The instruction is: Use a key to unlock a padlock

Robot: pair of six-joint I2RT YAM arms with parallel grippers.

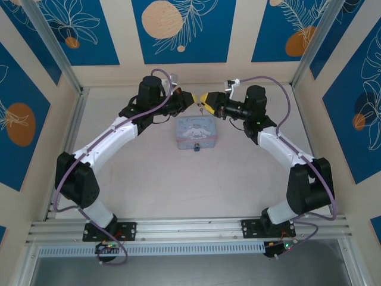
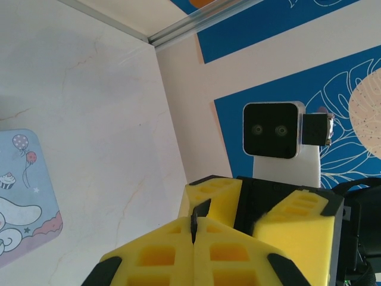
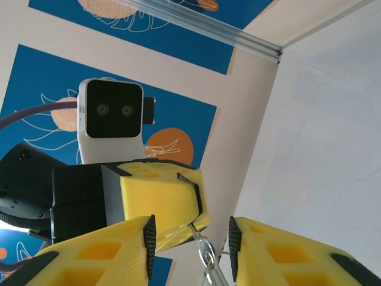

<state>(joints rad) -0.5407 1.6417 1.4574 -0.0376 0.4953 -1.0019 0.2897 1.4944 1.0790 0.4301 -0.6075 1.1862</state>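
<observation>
Aloft, left claw (image 2: 194, 229) pinching key (image 3: 203, 248); right claw (image 3: 190, 237) agape

The yellow-fingered left gripper (image 1: 191, 99) and right gripper (image 1: 206, 98) meet almost tip to tip, a tiny silver metal key (image 1: 202, 109) (barely a speck) dangling beneath. A small dark bluish padlock (image 1: 196, 147) sits at the pale blue rectangular tin's (image 1: 194, 128) near edge.

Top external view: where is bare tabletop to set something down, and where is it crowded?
Widest: bare tabletop from the pale blue rectangular tin to the near metal rail, white left arm and right arm either side. Smaller patches: both far corners. Crowded: far centre, left claw and right claw tip to tip beyond the tin, small dark padlock at its near edge.
</observation>
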